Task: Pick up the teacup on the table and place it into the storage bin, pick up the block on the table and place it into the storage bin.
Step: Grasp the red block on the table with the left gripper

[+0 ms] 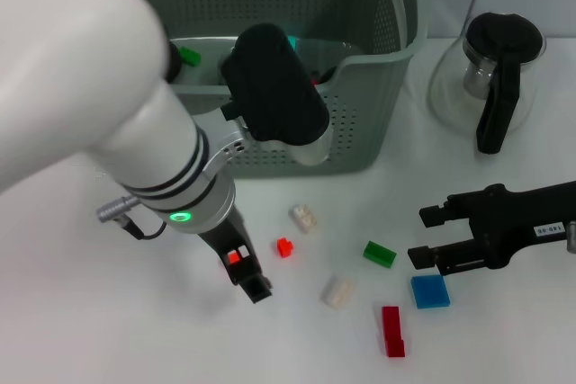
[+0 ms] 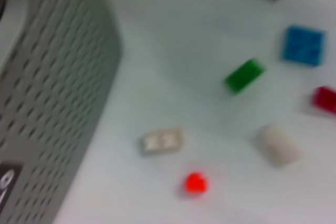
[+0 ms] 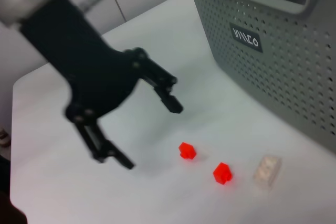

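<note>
Right wrist view: storage bin [image 3: 294, 72] black label [image 3: 245, 37], writing unreadable.

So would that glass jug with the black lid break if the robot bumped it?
Probably fragile: the glass jug looks clear. Its wide round bottom suggests it would slide rather than tip. The smooth glass may be slippery, so its black handle seems the safer grab.
</note>
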`<action>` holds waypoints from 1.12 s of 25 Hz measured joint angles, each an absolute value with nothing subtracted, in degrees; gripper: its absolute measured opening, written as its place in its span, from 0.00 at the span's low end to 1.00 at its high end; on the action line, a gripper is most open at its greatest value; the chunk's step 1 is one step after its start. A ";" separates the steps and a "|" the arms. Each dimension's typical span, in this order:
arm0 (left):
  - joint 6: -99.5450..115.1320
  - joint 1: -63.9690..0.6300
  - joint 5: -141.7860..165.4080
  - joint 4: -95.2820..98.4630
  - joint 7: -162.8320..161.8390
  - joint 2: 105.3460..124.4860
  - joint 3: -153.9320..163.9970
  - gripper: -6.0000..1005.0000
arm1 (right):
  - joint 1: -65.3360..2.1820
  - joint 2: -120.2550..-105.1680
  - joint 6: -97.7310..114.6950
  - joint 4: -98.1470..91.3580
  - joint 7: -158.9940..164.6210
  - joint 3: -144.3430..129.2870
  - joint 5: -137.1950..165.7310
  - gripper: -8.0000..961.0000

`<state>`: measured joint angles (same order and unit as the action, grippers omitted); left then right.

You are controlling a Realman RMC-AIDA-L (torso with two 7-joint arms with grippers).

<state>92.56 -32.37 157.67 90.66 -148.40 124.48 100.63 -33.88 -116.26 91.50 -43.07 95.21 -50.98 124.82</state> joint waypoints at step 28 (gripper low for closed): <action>79.37 -40.58 159.99 64.99 -154.04 124.54 101.49 0.42 | -33.48 -116.37 91.49 -43.07 95.18 -50.98 125.31 0.83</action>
